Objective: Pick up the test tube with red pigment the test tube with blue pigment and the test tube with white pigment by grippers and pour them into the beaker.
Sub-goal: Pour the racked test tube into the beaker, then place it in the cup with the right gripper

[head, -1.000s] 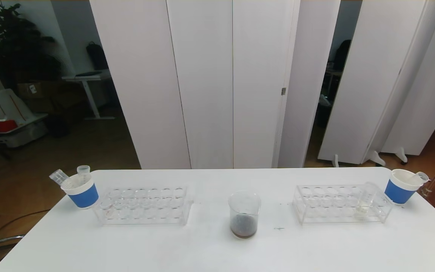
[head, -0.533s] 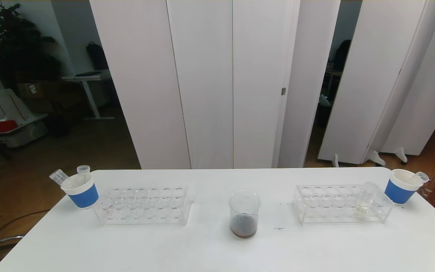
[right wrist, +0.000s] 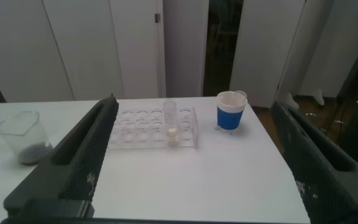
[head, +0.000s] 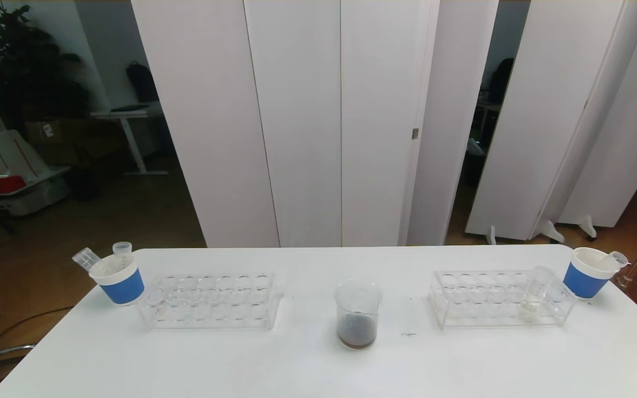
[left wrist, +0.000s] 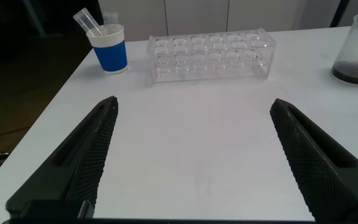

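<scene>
Nothing has moved since the earlier frames, so you're looking at the same still table (head: 307,365) with both arms parked low at the near edge. Your left gripper (left wrist: 191,162) has its fingers spread wide with nothing between them, and the right gripper (right wrist: 194,158) is the same, wide open and holding nothing.

Count-wise you've got one beaker (head: 358,313), two racks and two cups. That beaker is clear, wide and cylindrical with a flared rim, sitting mid-table between the racks, a dark brownish puddle at its bottom.

Both racks are clear plastic blocks full of round holes. On your left, the left rack (head: 210,300) looks to have no tubes in it. Over on the other side, the right rack (head: 500,298) holds one tube, the test tube with white pigment (head: 534,293), leaning in a hole near the rack's right end, printed marks on it, pale liquid low down.

Each paper cup is white with a blue band. You'll see the left cup (head: 119,281) has two clear tubes poking out, and the right cup (head: 588,273) has one.
</scene>
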Controlling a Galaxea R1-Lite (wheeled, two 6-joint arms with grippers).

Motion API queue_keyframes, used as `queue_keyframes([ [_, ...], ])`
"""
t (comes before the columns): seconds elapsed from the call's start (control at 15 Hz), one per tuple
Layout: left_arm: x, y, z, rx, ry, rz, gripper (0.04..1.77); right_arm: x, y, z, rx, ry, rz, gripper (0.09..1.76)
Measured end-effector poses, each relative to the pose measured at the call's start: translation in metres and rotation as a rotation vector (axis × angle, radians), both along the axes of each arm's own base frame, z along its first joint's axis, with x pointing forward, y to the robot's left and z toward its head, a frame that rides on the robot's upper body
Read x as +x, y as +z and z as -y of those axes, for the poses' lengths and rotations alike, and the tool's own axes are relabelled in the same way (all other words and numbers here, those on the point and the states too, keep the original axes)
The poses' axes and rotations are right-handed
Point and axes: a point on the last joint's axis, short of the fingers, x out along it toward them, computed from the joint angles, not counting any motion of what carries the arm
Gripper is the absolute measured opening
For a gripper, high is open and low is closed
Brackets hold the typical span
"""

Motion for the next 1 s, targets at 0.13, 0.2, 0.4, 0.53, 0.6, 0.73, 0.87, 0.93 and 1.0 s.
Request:
queue_keyframes([
  [0.13,0.0,0.0,0.0,0.0,0.0,0.0,1.75,0.015,0.016,0.001,0.004,-0.02,-0.005,1.75],
  [0.2,0.0,0.0,0.0,0.0,0.0,0.0,1.75,0.026,0.023,0.001,0.009,-0.038,-0.005,1.75],
  [0.4,0.0,0.0,0.0,0.0,0.0,0.0,1.75,0.062,0.035,0.0,0.042,-0.099,-0.001,1.75],
  [0.53,0.0,0.0,0.0,0.0,0.0,0.0,1.75,0.087,0.037,-0.003,0.046,-0.102,-0.023,1.75],
  [0.6,0.0,0.0,0.0,0.0,0.0,0.0,1.75,0.099,0.036,-0.004,0.044,-0.103,-0.04,1.75],
  [0.73,0.0,0.0,0.0,0.0,0.0,0.0,1.75,0.122,0.033,-0.006,0.04,-0.098,-0.078,1.75],
  [0.87,0.0,0.0,0.0,0.0,0.0,0.0,1.75,0.147,0.028,-0.006,0.044,-0.063,-0.112,1.75],
  [0.93,0.0,0.0,0.0,0.0,0.0,0.0,1.75,0.157,0.025,-0.003,0.045,-0.031,-0.134,1.75],
  [1.0,0.0,0.0,0.0,0.0,0.0,0.0,1.75,0.167,0.021,0.002,0.05,0.01,-0.166,1.75],
])
